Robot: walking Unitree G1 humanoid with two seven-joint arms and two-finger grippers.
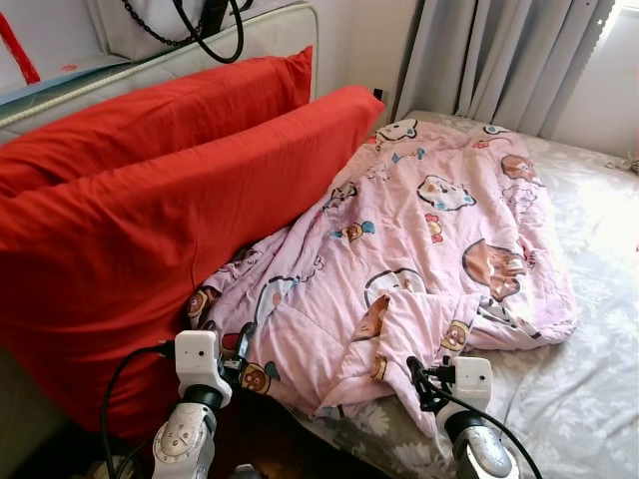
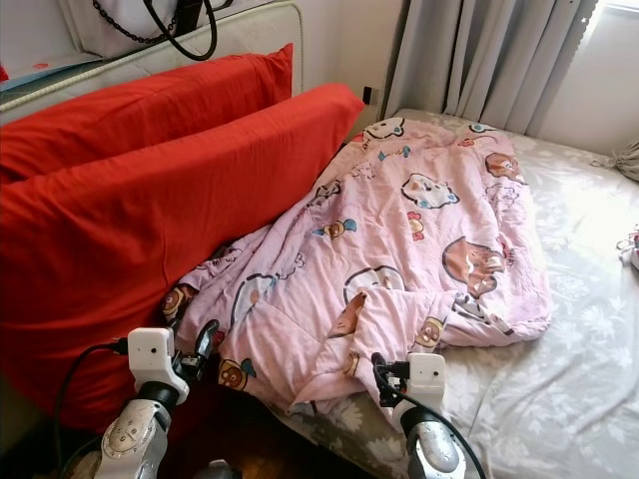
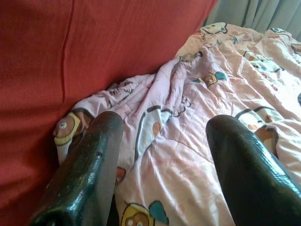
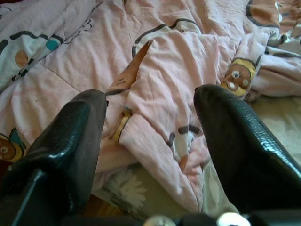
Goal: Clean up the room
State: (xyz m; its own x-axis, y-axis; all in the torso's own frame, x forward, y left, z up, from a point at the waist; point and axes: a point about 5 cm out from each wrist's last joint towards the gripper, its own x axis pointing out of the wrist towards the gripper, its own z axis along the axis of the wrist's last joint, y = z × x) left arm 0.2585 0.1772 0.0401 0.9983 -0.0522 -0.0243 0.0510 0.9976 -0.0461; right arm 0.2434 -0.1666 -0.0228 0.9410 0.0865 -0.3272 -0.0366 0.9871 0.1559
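Observation:
A crumpled pink blanket [image 1: 429,239] printed with cartoon animals lies across the bed, and its near corner is folded over at the bed's edge [image 4: 164,103]. Two big red pillows [image 1: 150,200] lean against the headboard on the left, with the blanket's left edge tucked under them. My left gripper [image 1: 230,344] is open just short of the blanket's near-left corner [image 3: 160,155], beside the lower pillow. My right gripper [image 1: 424,384] is open too, a little before the folded corner. Neither touches the cloth.
A grey flowered sheet [image 1: 589,379] covers the right part of the bed. Grey curtains [image 1: 499,60] hang at the back. A pale headboard [image 1: 285,30] with a black strap [image 1: 215,40] on top stands behind the pillows. Dark wooden floor [image 1: 270,439] lies below the bed edge.

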